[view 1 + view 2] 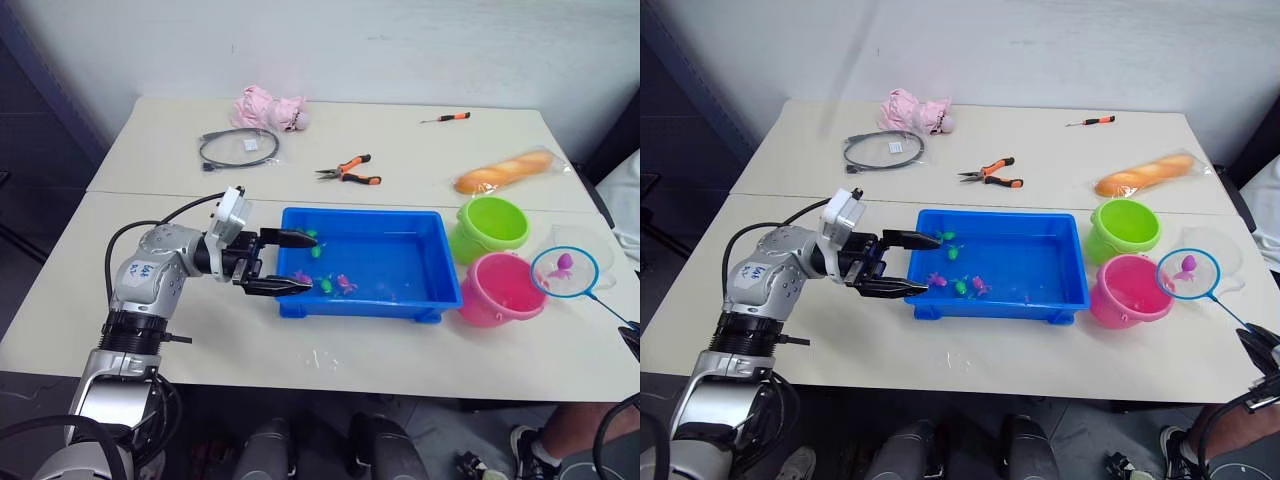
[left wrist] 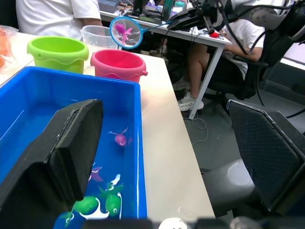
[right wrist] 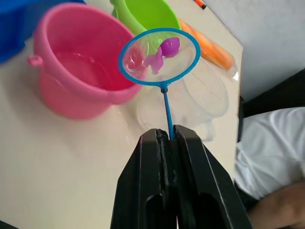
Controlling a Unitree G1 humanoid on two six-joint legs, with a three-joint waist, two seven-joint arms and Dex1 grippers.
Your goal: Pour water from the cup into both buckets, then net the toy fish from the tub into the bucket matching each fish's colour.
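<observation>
The blue tub (image 1: 400,262) sits mid-table holding water and several tiny fish, magenta (image 1: 346,283) and green (image 1: 325,285). My left gripper (image 1: 288,262) is open, its fingers straddling the tub's left wall, one over the water and one at the near corner. To the tub's right stand the lime green bucket (image 1: 491,226) and the pink bucket (image 1: 498,288). The clear cup (image 1: 590,246) stands to the right of them. My right gripper (image 3: 169,136) is shut on the stick of the net (image 1: 565,271), which hovers just right of the pink bucket with a magenta fish (image 3: 164,51) in its mesh.
On the far half of the table lie orange-handled pliers (image 1: 350,172), a screwdriver (image 1: 446,117), a coiled black cable (image 1: 238,147), a pink soft toy (image 1: 268,107) and a bagged bread loaf (image 1: 506,171). A seated person (image 2: 209,43) is beyond the table's right end.
</observation>
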